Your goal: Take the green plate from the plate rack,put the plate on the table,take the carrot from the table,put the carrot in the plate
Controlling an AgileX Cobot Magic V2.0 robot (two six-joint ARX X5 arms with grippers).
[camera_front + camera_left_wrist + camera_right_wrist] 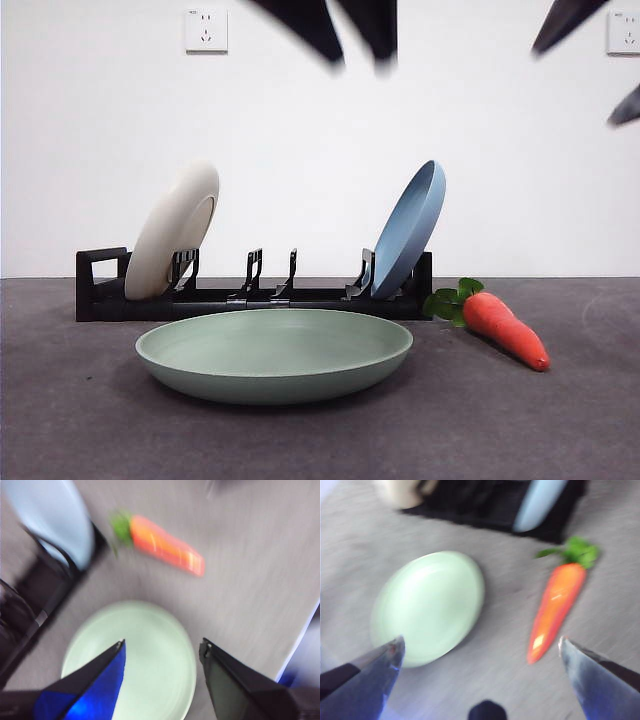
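The green plate (274, 353) lies flat on the table (80, 420) in front of the plate rack (250, 296), empty. The carrot (505, 325) lies on the table to the plate's right, leaves toward the rack. High above the plate my left gripper (360, 35) is open and holds nothing; its wrist view looks down on the plate (145, 655) and the carrot (167, 545). My right gripper (595, 55) is open at the top right corner, above the carrot (555, 607) and to the right of the plate (427, 605).
A cream-white plate (173, 232) leans in the rack's left end slot. A blue plate (410, 228) leans in its right end slot. The middle slots hold nothing. Bare table lies in front of the plate and carrot.
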